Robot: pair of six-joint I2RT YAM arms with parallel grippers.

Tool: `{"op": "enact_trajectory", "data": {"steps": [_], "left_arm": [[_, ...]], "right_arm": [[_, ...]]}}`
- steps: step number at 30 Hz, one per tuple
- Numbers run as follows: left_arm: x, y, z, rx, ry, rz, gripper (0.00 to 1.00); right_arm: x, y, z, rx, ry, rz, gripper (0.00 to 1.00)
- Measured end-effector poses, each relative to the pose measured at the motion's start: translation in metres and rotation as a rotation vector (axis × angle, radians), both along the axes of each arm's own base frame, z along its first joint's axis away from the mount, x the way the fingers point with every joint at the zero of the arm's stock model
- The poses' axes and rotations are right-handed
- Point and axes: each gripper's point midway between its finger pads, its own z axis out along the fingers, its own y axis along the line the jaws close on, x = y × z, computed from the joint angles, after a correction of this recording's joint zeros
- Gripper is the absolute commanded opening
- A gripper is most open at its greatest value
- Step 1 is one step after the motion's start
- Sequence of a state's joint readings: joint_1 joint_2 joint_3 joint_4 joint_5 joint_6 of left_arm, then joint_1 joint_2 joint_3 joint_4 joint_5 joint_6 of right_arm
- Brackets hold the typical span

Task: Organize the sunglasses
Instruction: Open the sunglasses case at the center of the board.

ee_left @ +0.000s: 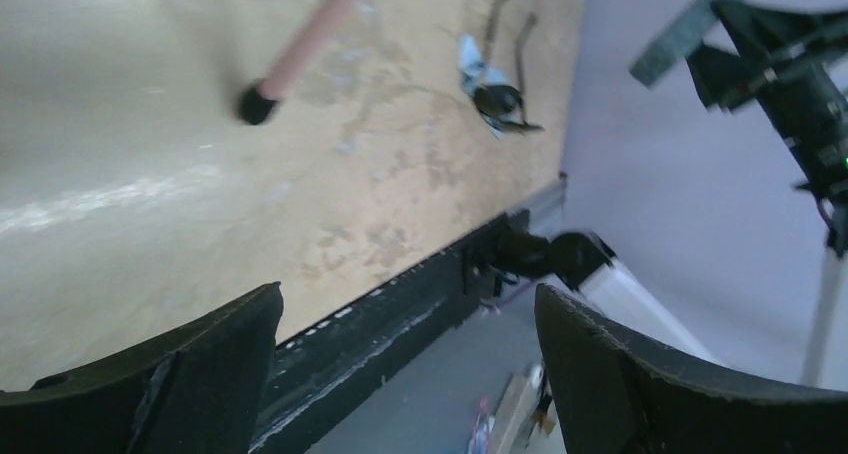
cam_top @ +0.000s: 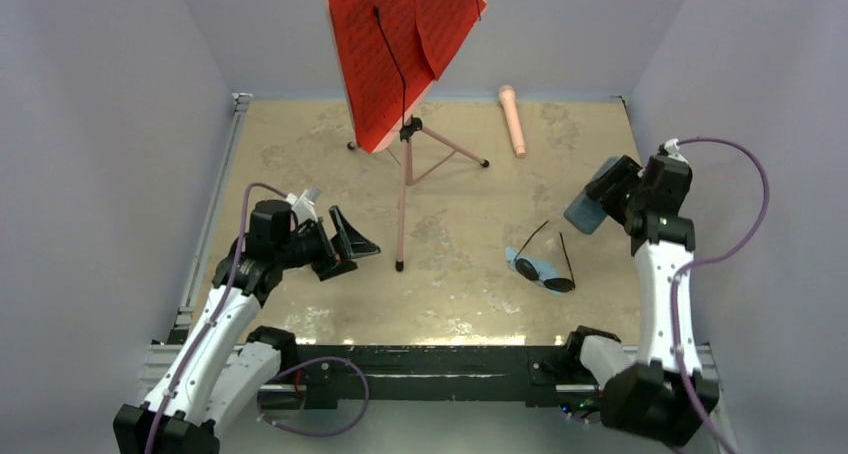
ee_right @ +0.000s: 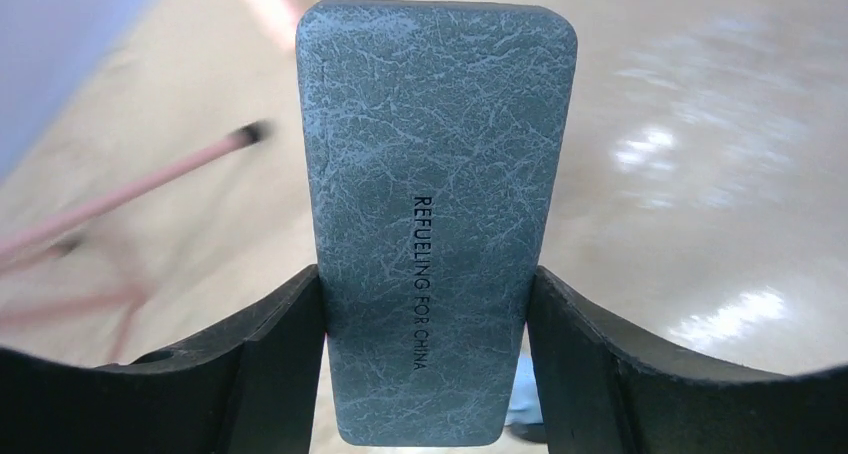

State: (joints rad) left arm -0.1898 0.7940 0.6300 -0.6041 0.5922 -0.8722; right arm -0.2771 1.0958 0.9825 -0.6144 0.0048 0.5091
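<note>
A black pair of sunglasses (cam_top: 545, 266) with long thin arms lies on the table right of centre, on a light blue cloth; the left wrist view shows the sunglasses (ee_left: 497, 98) far off. My right gripper (cam_top: 607, 194) hangs above the table's right side, shut on a grey-blue flat case (cam_top: 584, 213). In the right wrist view the case (ee_right: 436, 174) stands lengthwise between both fingers (ee_right: 280, 344), filling the gap of the right gripper (ee_right: 425, 286). My left gripper (cam_top: 347, 239) hovers at the left, open and empty; in its own view the left gripper (ee_left: 405, 309) shows nothing between the fingers.
A tripod stand (cam_top: 405, 179) with red sheets (cam_top: 400, 44) stands at the centre back; one leg's foot (ee_left: 257, 104) reaches forward. A pink toy microphone (cam_top: 512, 120) lies at the back right. Walls close in left, right and behind.
</note>
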Motion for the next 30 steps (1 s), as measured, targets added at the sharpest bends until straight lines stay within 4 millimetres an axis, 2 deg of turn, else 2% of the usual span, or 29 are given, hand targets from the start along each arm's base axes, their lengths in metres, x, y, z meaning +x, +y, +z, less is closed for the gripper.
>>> {"op": "enact_trajectory", "data": {"steps": [1, 3, 5, 6, 9, 12, 16, 20, 26, 30], "left_arm": [[-0.004, -0.009, 0.011, -0.038, -0.046, -0.047, 1.0], [-0.014, -0.029, 0.034, -0.113, -0.136, -0.148, 1.0], [-0.026, -0.048, 0.055, -0.182, -0.212, -0.251, 1.0], [-0.032, -0.058, 0.065, -0.214, -0.242, -0.298, 1.0], [-0.047, -0.086, 0.088, -0.309, -0.308, -0.428, 1.0], [-0.059, -0.111, 0.099, -0.371, -0.324, -0.528, 1.0], [-0.066, -0.139, 0.1, -0.401, -0.285, -0.605, 1.0], [-0.062, -0.149, 0.111, -0.416, -0.317, -0.601, 1.0], [-0.059, -0.15, 0.125, -0.446, -0.371, -0.586, 1.0], [-0.057, -0.151, 0.13, -0.456, -0.391, -0.576, 0.93]], "right_arm": [[-0.002, 0.012, 0.015, 0.009, -0.067, 0.051, 0.29], [-0.007, 0.052, 0.045, 0.054, -0.214, 0.215, 0.29], [-0.022, 0.113, 0.062, 0.126, -0.314, 0.457, 0.26], [-0.033, 0.145, 0.067, 0.171, -0.343, 0.585, 0.25], [-0.071, 0.222, 0.076, 0.317, -0.391, 0.904, 0.23], [-0.105, 0.269, 0.077, 0.471, -0.398, 1.109, 0.23], [-0.14, 0.304, 0.084, 0.58, -0.39, 1.288, 0.23], [-0.173, 0.33, 0.098, 0.65, -0.414, 1.454, 0.21], [-0.186, 0.346, 0.103, 0.698, -0.42, 1.522, 0.19], [-0.193, 0.356, 0.102, 0.724, -0.403, 1.551, 0.18]]}}
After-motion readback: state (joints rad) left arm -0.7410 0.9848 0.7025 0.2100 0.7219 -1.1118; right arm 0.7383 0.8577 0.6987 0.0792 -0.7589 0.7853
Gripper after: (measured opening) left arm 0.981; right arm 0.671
